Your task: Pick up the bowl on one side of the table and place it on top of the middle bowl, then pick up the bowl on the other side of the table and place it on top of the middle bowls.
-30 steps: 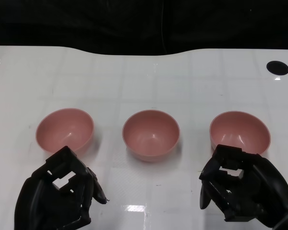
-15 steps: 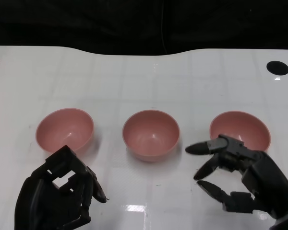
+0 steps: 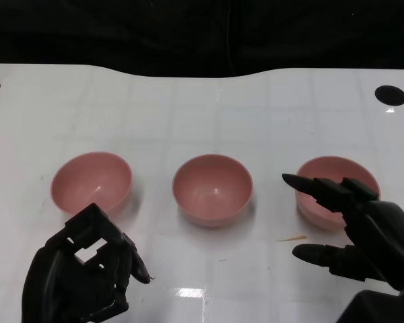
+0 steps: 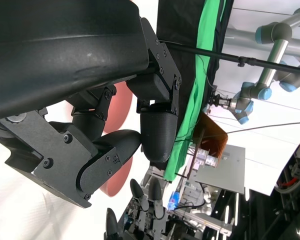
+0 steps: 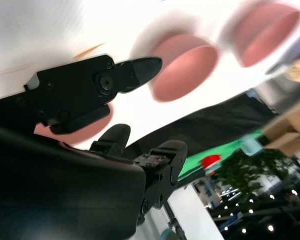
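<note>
Black against the white table (image 3: 202, 114), my left hand (image 3: 84, 276) sits nearest the camera, fingers curled in on nothing, just in front of the left bowl (image 3: 91, 183). My right hand (image 3: 363, 232) is spread wide and empty — upper fingers (image 3: 323, 190) reaching over the near rim of the right bowl (image 3: 337, 182), thumb lower, above bare table; I cannot tell whether they touch the rim. A thin pale sliver (image 3: 291, 237) lies on the table near that thumb. Beyond the hands the three pink bowls stand upright in a row, well apart, the middle bowl (image 3: 212, 188) between the others. Farther back, a dark round hole (image 3: 390, 95) marks the table's right side — then the table's curved far edge.
</note>
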